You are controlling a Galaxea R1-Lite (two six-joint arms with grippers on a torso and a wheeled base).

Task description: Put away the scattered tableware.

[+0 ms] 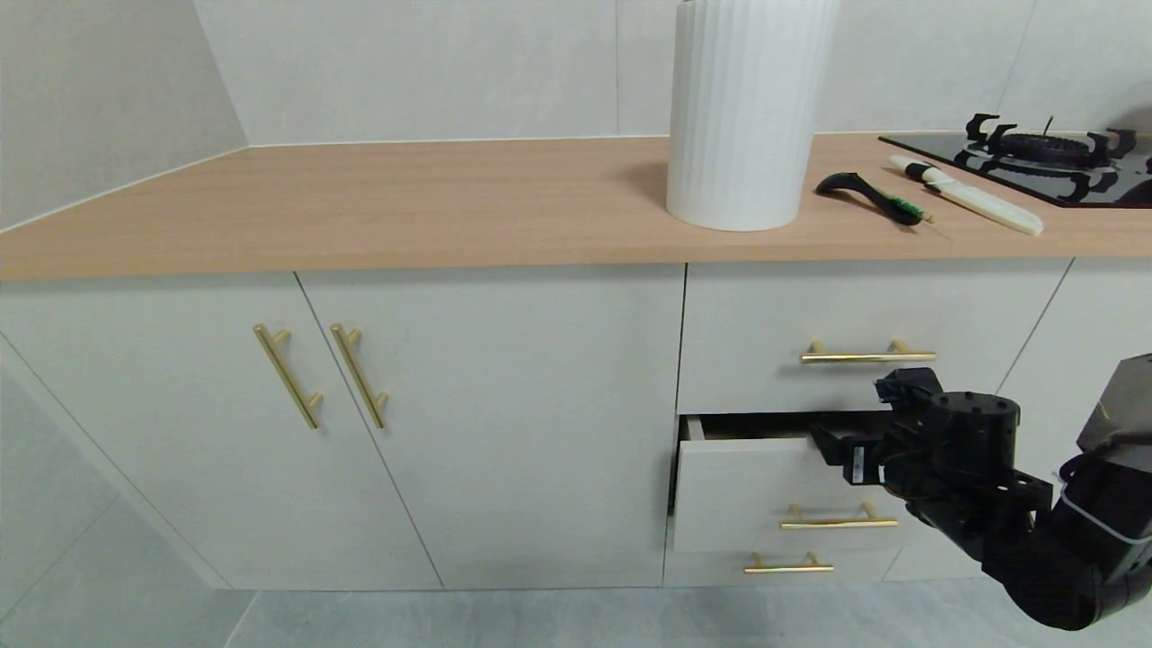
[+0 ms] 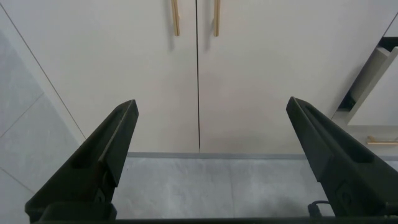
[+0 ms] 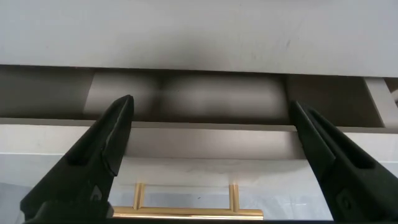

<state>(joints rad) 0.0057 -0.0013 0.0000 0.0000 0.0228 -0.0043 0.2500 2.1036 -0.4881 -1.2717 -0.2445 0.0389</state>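
Nearest the robot, the left gripper (image 2: 211,107) hung low over the grey floor (image 2: 205,186), its two dark fingers (image 2: 112,149) spread wide apart and holding nothing, pointed at the pair of pale cupboard doors (image 1: 360,423) with their slanted gold handles (image 1: 358,375). To the right, the right gripper (image 3: 208,115) sat at the top edge of the middle drawer (image 1: 747,495), which stood pulled partly out of the cabinet so that a dark gap showed behind its front panel. The fingers (image 3: 106,149) of that gripper were also wide open and empty, one on either side of the drawer's gold handle (image 3: 186,211) as the wrist camera saw it, apart from the handle and just beside the panel's upper rim. Above the open drawer the top drawer (image 1: 864,315) was shut, and below it a bottom drawer's handle (image 1: 787,567) showed near the floor. Farther back, the wooden bench (image 1: 405,198) ran the width of the cabinets. On it stood a tall white ribbed container (image 1: 747,108), and just to its right lay the scattered tableware: a black utensil (image 1: 868,196) with a green end, and beside it, apart from it, a long white utensil (image 1: 967,193) with a black band near one end. Beyond these, at the far right, sat a black stove top (image 1: 1035,162), with the tiled wall (image 1: 432,63) behind.
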